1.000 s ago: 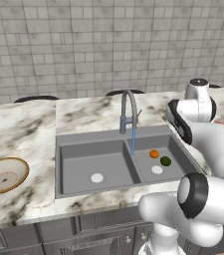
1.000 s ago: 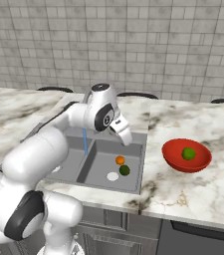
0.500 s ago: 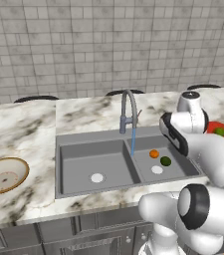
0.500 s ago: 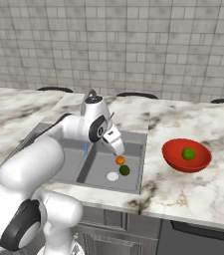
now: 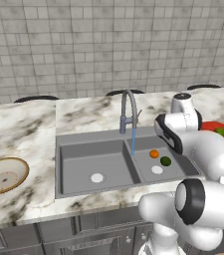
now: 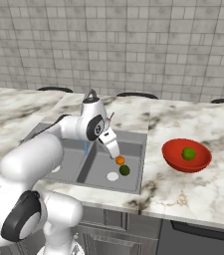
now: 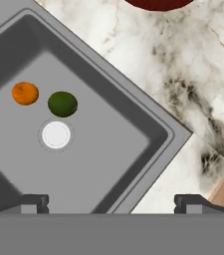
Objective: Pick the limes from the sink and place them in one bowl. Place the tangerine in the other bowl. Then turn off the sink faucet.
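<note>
Limes two, dark lime (image 7: 62, 103) in sink (image 7: 133, 129), light lime (image 6: 188, 153) in red bowl (image 6: 175, 160), one tangerine (image 7: 25, 93)

Two limes (image 6: 125, 170) (image 6: 188, 153), one tangerine (image 6: 119, 160), two bowls (image 5: 4, 175) (image 6: 187, 155), seemingly one faucet (image 5: 127, 110).

A marbled counter (image 6: 198, 189) carries the red bowl (image 6: 186, 155) at three o'clock of the sink (image 6: 133, 177), tan bowl (image 5: 4, 175) at nine.
</note>
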Robot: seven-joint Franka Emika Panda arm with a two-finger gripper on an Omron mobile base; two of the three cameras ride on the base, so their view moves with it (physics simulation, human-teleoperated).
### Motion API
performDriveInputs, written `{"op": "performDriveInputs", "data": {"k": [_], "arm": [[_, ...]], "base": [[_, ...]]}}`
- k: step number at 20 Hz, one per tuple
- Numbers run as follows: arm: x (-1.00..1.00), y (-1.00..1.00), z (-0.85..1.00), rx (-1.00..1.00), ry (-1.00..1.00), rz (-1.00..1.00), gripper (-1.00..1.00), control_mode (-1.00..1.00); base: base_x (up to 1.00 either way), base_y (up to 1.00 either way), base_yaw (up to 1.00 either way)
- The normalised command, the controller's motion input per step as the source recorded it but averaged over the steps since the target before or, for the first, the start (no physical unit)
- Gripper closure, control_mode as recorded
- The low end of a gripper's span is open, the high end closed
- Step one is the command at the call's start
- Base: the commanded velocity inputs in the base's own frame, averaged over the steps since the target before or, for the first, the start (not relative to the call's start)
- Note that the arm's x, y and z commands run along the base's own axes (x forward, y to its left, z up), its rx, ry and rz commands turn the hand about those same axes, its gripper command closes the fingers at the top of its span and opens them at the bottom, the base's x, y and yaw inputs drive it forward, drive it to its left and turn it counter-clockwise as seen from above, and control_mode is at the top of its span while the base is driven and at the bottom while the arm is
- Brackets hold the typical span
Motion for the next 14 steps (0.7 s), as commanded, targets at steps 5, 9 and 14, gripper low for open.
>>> {"op": "performDriveInputs", "data": {"k": [5, 9, 14], "arm": [[0.06, 0.0, -0.16, 0.01, 0.01, -0.05, -1.0, -1.0], [0.04, 0.0, -0.3, 0.01, 0.0, -0.02, -1.0, -1.0], [0.0, -0.07, -0.36, 0.02, 0.0, 0.0, -1.0, -1.0]], "base": [[0.0, 0.0, 0.0], [0.0, 0.0, 0.0], [0.0, 0.0, 0.0]]}}
